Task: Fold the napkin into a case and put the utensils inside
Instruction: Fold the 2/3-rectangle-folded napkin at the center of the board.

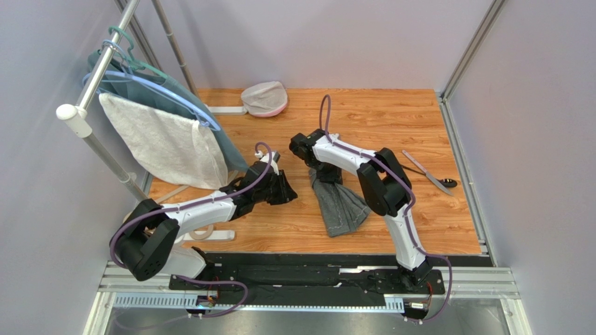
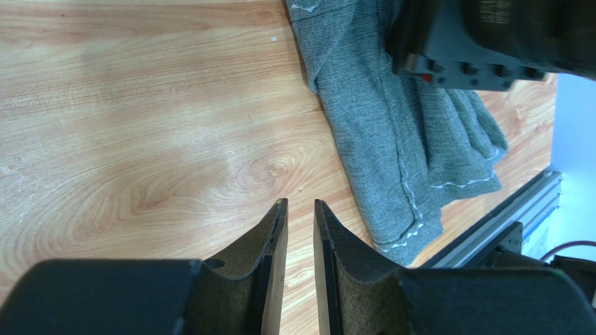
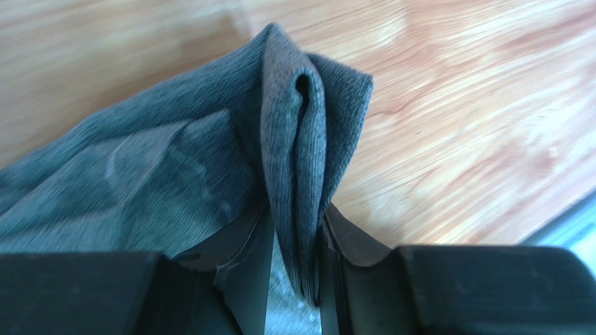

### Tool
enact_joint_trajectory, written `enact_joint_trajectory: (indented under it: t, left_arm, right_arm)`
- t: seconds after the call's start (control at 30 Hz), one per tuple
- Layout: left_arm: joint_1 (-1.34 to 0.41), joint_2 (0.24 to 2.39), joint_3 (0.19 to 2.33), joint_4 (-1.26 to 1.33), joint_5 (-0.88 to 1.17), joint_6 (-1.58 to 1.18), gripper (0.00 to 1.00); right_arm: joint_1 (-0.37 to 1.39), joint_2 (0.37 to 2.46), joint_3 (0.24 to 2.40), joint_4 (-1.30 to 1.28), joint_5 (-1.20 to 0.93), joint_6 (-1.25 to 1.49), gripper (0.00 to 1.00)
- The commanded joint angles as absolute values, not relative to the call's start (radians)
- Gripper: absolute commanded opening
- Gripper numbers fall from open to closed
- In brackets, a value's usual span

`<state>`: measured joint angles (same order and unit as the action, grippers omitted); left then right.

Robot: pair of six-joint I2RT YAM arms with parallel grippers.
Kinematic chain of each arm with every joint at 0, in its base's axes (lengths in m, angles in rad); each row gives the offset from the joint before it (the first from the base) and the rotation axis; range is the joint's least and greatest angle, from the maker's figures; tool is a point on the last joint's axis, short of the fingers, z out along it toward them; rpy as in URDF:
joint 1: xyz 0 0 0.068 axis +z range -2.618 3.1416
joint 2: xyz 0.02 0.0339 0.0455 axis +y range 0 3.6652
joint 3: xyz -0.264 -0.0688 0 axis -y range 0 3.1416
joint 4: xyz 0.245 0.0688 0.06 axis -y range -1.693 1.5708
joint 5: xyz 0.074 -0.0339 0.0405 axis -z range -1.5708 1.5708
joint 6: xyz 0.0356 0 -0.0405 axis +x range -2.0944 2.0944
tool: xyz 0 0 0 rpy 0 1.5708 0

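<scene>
The dark grey napkin (image 1: 341,206) lies bunched in a long strip on the wooden table (image 1: 392,118), in the middle. My right gripper (image 1: 324,172) is shut on a folded edge at its far end; the right wrist view shows the fold (image 3: 301,118) standing up between the fingers of the right gripper (image 3: 295,216). My left gripper (image 1: 285,188) is just left of the napkin, empty, jaws a narrow gap apart (image 2: 299,204), with the napkin (image 2: 392,125) to its right. The silver utensil (image 1: 423,169) and black utensil (image 1: 448,183) lie at the right.
A white towel (image 1: 164,143) and a teal garment (image 1: 222,143) hang on hangers from a rack (image 1: 91,84) at the back left. A pale bowl-like thing (image 1: 264,98) sits at the far edge. A metal rail (image 1: 315,279) runs along the near edge.
</scene>
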<state>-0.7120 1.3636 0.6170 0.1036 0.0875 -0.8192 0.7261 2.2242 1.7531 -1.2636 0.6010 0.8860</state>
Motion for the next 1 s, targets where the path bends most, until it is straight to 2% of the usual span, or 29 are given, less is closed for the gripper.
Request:
enact_joint_trajectory:
  t: [0.0, 0.13, 0.37, 0.57, 0.7, 0.97]
  left_arm:
    - [-0.715, 1.414, 0.644, 0.14, 0.089, -0.804, 0.28]
    - [-0.709, 1.494, 0.699, 0.129, 0.124, -0.807, 0.28]
    - [-0.67, 1.644, 0.794, 0.137, 0.211, -0.81, 0.27]
    - [-0.652, 1.73, 0.856, 0.13, 0.256, -0.827, 0.26]
    - [-0.638, 1.77, 0.897, 0.101, 0.276, -0.824, 0.26]
    - [-0.626, 1.841, 0.977, 0.074, 0.307, -0.813, 0.26]
  right_arm:
    - [0.735, 2.111, 1.721, -1.164, 0.499, 0.836, 0.39]
    - [0.732, 2.076, 1.689, -1.137, 0.468, 0.816, 0.44]
    - [0.73, 2.016, 1.593, -1.062, 0.42, 0.776, 0.41]
    - [0.727, 2.003, 1.537, -0.965, 0.38, 0.733, 0.34]
    - [0.729, 2.002, 1.552, -0.953, 0.355, 0.73, 0.24]
    - [0.707, 1.999, 1.516, -0.87, 0.261, 0.741, 0.22]
